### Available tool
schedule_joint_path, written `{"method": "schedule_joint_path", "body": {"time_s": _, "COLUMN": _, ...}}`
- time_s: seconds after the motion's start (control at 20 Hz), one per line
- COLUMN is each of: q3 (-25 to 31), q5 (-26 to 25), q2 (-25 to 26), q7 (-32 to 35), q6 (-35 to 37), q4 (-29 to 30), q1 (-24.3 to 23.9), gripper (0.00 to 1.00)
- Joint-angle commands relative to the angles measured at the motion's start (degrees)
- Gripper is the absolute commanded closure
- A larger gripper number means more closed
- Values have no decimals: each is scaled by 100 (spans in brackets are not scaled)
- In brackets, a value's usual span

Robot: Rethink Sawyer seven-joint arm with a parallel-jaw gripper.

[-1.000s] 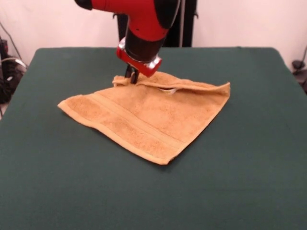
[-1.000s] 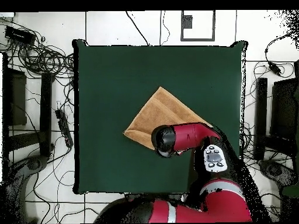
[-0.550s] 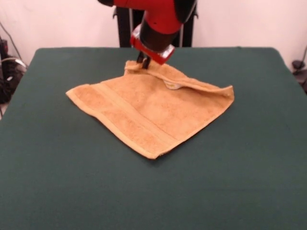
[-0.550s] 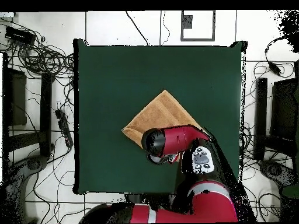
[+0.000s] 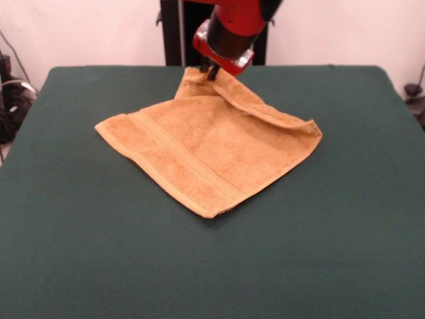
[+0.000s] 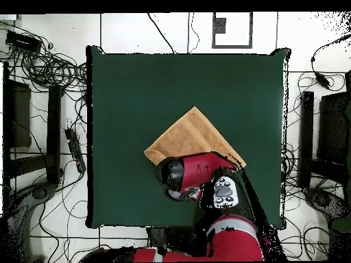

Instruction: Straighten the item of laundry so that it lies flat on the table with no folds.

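Note:
The item of laundry (image 5: pixel 212 143) is a golden-tan towel lying as a diamond near the middle of the green table (image 5: pixel 80 252). Its far corner is lifted off the cloth, and a narrow fold runs along the far right edge. My gripper (image 5: pixel 210 72) is shut on that raised corner, just under the red wrist. In the overhead view the towel (image 6: pixel 192 133) shows above the red arm (image 6: pixel 188 174), which hides the gripper and the pinched corner. The table (image 6: pixel 137 89) spreads wide around the towel.
Tangled cables (image 6: pixel 48 68) lie on the floor beside the table's left side in the overhead view, and dark stands (image 6: pixel 305 137) flank its right side. More cables (image 5: pixel 10 93) show at the left edge of the front view.
The gripper has risen and drawn back towards the table's far side, taking the towel's corner with it. The flap is still folded over, and the small white tag no longer shows.

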Motion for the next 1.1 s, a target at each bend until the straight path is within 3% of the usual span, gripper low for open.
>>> {"method": "schedule_joint_path", "body": {"time_s": 0.05, "q3": 55, "q5": 180, "q2": 974, "q7": 829, "q6": 310, "q4": -373, "q1": 422, "gripper": 100}}
{"method": "schedule_joint_path", "body": {"time_s": 0.35, "q3": -135, "q5": 138, "q2": 1615, "q7": 1077, "q6": -283, "q4": -831, "q1": 556, "gripper": 100}}
{"method": "schedule_joint_path", "body": {"time_s": 0.55, "q3": -136, "q5": 176, "q2": 1668, "q7": 874, "q6": -337, "q4": -841, "q1": 572, "gripper": 100}}
{"method": "schedule_joint_path", "body": {"time_s": 0.6, "q3": -166, "q5": 217, "q2": 1670, "q7": 839, "q6": -354, "q4": -832, "q1": 597, "gripper": 0}}
{"method": "schedule_joint_path", "body": {"time_s": 1.1, "q3": -172, "q5": 180, "q2": 1706, "q7": 525, "q6": -144, "q4": -999, "q1": 517, "gripper": 0}}
